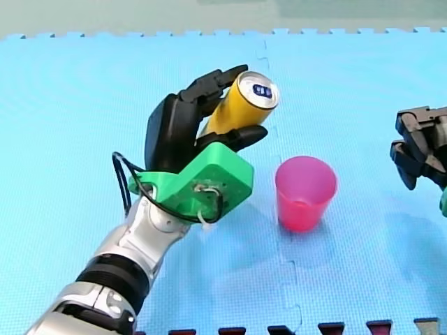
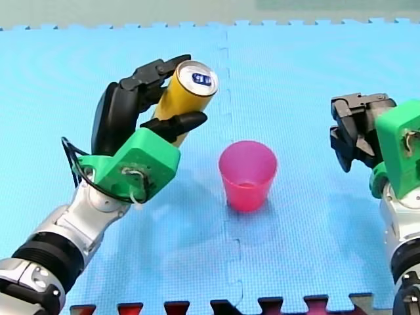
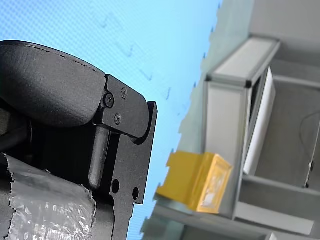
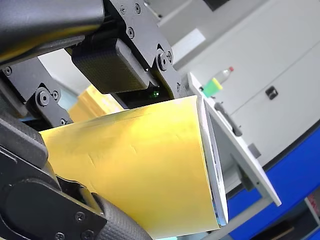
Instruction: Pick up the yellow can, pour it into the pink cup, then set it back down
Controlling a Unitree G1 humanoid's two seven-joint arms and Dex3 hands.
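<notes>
Fingers [image 2: 147, 71]: those of the left hand [image 2: 121, 115] are clamped on the yellow can [image 2: 180, 95], with the upper ones over its top side and one below under its body.
Can position: held in the air above the blue foam mat [image 2: 295, 59], to the left of the pink cup [image 2: 247, 174] and apart from it. It is not over the cup's mouth.
Can attitude: tilted, with its lid end raised and leaning toward the cup side and its base low, toward the palm.
Close view of grip: the second wrist view shows the can's yellow wall [image 4: 130, 170] pressed between black finger pads, with the lid rim free past them.
Cup: stands upright on the mat, mouth open, with nothing touching it.
Right hand [image 2: 357, 128]: holds nothing, and sits at the right side of the mat, well apart from the cup.
Step in hand: by my reading, carrying the can across to the cup, with the pour not yet begun.
How to do it well: bring the lid rim above the middle of the cup's mouth first, and only then roll the wrist further.
Pace: tip slowly, so that the can does not slip in the grasp.
Clearance: keep the lower finger and the green wrist mount [image 2: 138, 167] above the cup's rim. The cup looks light, and a nudge would likely topple it.
</notes>
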